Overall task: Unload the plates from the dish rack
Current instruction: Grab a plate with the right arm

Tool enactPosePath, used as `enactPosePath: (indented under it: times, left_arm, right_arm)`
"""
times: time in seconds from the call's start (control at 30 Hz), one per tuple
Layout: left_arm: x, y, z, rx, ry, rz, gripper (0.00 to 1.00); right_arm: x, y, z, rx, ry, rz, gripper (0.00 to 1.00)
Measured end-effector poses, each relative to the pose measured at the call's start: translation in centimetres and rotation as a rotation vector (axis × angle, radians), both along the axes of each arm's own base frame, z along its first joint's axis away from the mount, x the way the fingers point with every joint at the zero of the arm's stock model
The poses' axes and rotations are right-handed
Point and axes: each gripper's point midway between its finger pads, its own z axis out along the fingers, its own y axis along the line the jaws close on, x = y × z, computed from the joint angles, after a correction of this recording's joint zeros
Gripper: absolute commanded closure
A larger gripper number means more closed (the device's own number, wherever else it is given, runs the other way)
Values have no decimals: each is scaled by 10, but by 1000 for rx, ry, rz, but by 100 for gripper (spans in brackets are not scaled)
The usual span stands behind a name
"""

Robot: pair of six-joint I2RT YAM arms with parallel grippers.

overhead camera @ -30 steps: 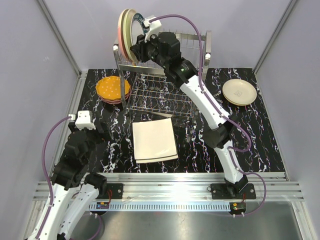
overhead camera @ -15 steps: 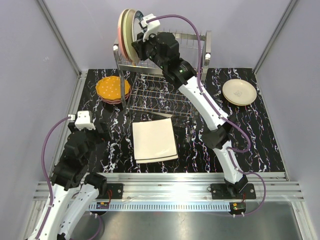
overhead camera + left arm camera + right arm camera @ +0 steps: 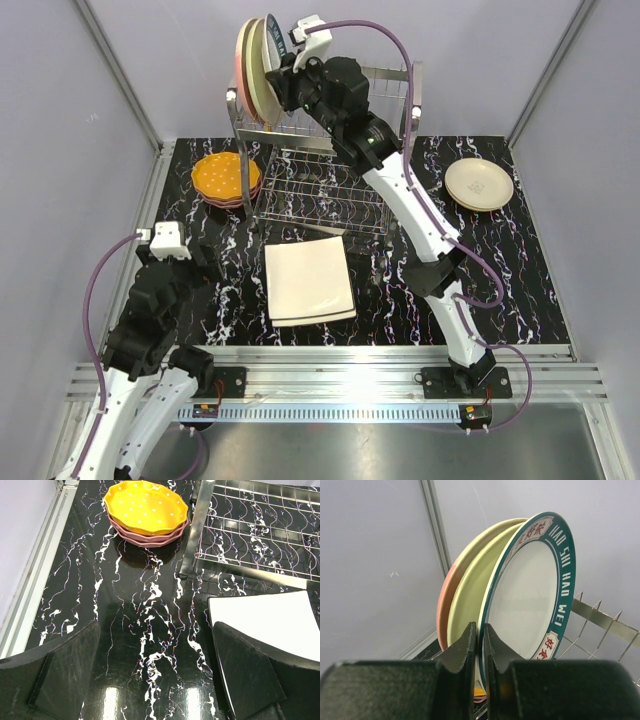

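The chrome dish rack [image 3: 330, 190] stands at the back of the table. On its top left, a white plate with a dark green lettered rim [image 3: 530, 592] stands upright beside a pink-and-cream plate [image 3: 465, 600]. My right gripper [image 3: 480, 635] is shut on the rim of the green-rimmed plate; from above it shows at the rack's top [image 3: 283, 85]. The orange plate [image 3: 146, 507] sits on a maroon-pink plate [image 3: 150, 537]. The large cream square plates [image 3: 308, 280] lie in front of the rack. A cream round plate [image 3: 479, 184] lies at right. My left gripper [image 3: 155, 680] is open and empty above the table.
The black marbled table [image 3: 400, 290] has an aluminium rail along its near edge [image 3: 330, 370]. Grey walls and frame posts close in the back and sides. The rack's lower tier [image 3: 260, 530] shows as bare wire.
My right gripper has risen and moved slightly back along the rack's top, with the green-rimmed plate in it lifted a little. The left arm has not moved.
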Motion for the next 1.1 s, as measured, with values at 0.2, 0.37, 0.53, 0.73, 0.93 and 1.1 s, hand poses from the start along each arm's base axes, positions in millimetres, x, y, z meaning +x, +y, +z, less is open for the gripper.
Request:
enactPosePath:
  times: [0.2, 0.37, 0.53, 0.73, 0.93, 1.1]
  left_arm:
    - [0, 0, 0, 0, 0, 0, 1]
    - [0, 0, 0, 0, 0, 0, 1]
    - [0, 0, 0, 0, 0, 1, 1]
    - [0, 0, 0, 0, 0, 1, 1]
    - [0, 0, 0, 0, 0, 1, 1]
    - [0, 0, 0, 0, 1, 1, 1]
  right_arm:
    - [-7, -5, 16, 37, -10, 3, 100]
    - [-10, -8, 25, 57, -20, 5, 100]
    - [-10, -8, 25, 51, -28, 2, 100]
    - [-7, -12, 25, -18, -85, -16, 100]
    - [-1, -18, 25, -69, -126, -32, 100]
    - [2, -22, 22, -99, -137, -38, 100]
